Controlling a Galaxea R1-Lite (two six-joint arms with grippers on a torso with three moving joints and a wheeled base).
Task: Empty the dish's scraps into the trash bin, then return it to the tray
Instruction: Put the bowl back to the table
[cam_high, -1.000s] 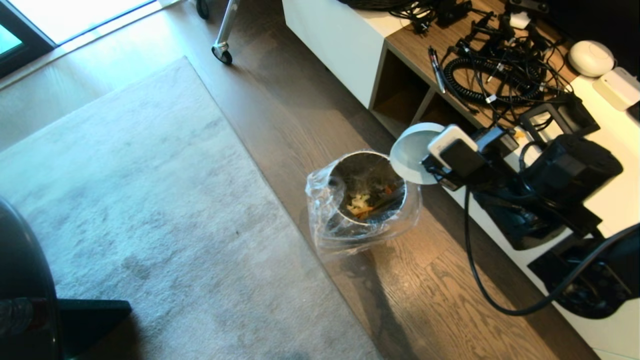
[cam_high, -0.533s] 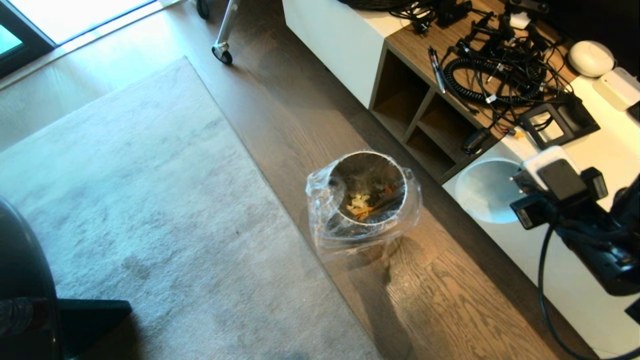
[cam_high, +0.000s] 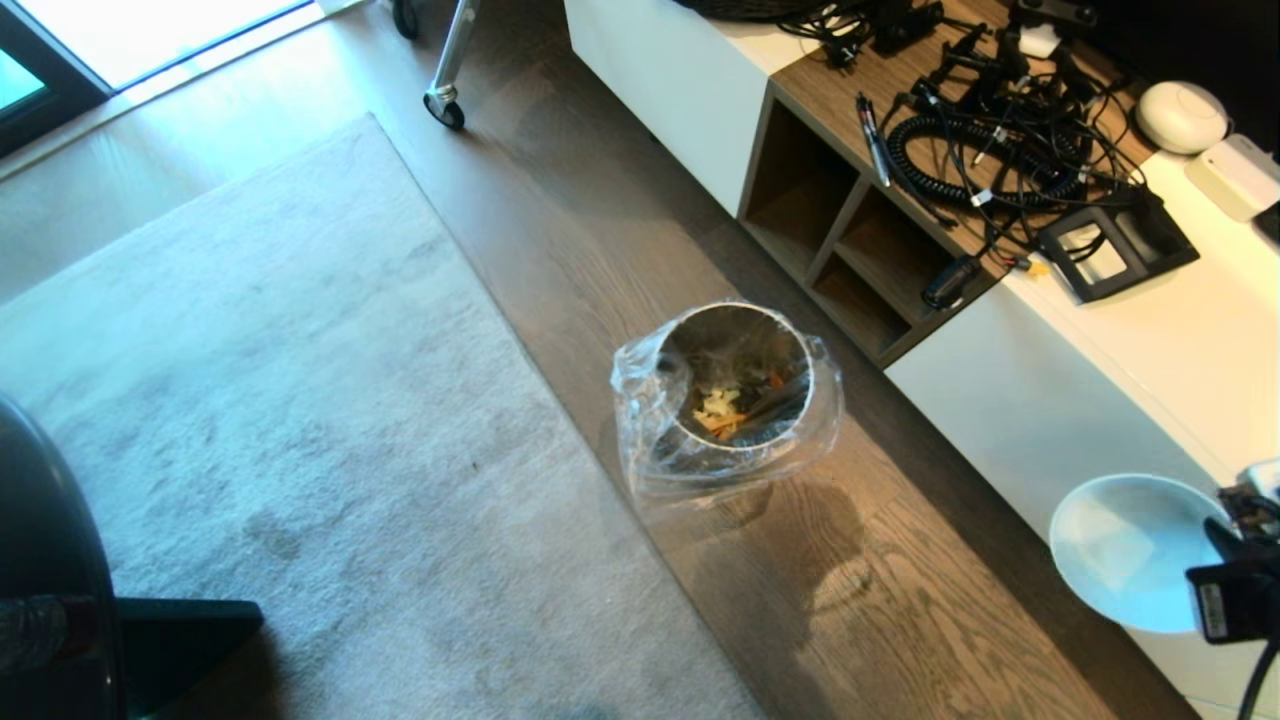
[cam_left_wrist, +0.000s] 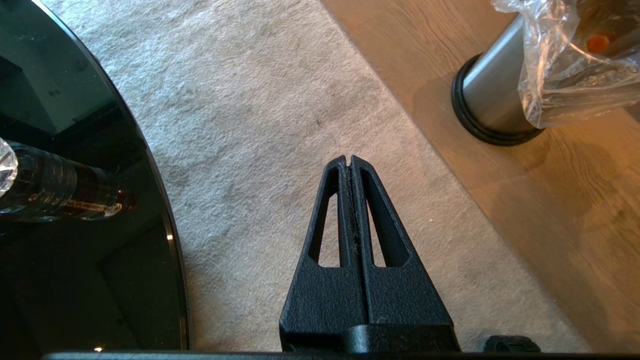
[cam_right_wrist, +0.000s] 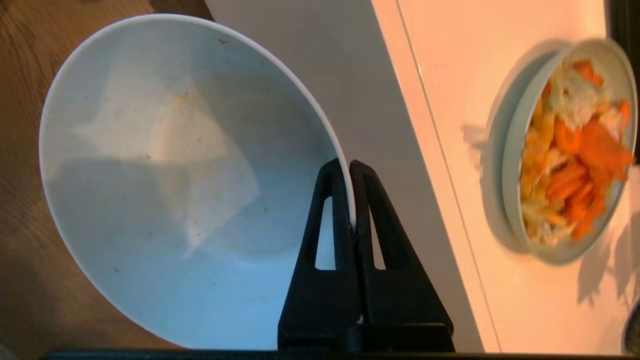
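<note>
Dish (cam_right_wrist: 165, 200), emptied and pinched by its rim in my right gripper (cam_right_wrist: 351, 172), hangs at my right over the white cabinet's (cam_high: 1010, 410) edge, well apart from the trash bin (cam_high: 735, 375) holding the scraps (cam_high: 722, 408); the tray is nowhere in view.

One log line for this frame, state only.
phase: carrying | right gripper: shut on bowl rim, bowl empty | scraps: in bin | left gripper: shut, idle

White bowl (cam_high: 1120, 545); steel bin (cam_left_wrist: 495, 95) with black base ring, clear bag; yellow-orange scraps (cam_high: 722, 408); grey rug (cam_high: 300, 450); pale-green plate (cam_right_wrist: 515, 165).
</note>
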